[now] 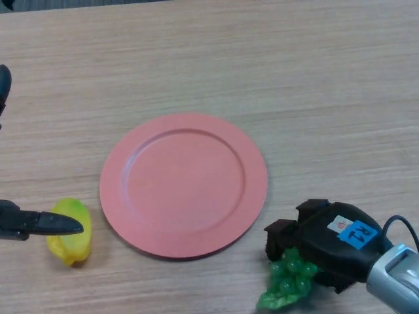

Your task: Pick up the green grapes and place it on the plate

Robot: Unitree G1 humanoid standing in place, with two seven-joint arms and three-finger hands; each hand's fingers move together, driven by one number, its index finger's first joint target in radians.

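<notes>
Right hand (327,239) is curled over the green grapes (289,282), which sit at the plate's (127,196) 4 o'clock, off its rim. Lifted or not: can't tell. Plate is bare; transfer remains. Left hand (39,224) idle at 9 o'clock, fingers straight.

Table (314,72) — pale wood-grain surface, matt, fine streaks. Plate (184,183) — pink, smooth, looks plastic, faint satin sheen. Green grapes (288,282), translucent and glossy. Yellow-green fruit (71,232), near left, smooth with waxy shine. Right hand (327,242): black matt casing.
</notes>
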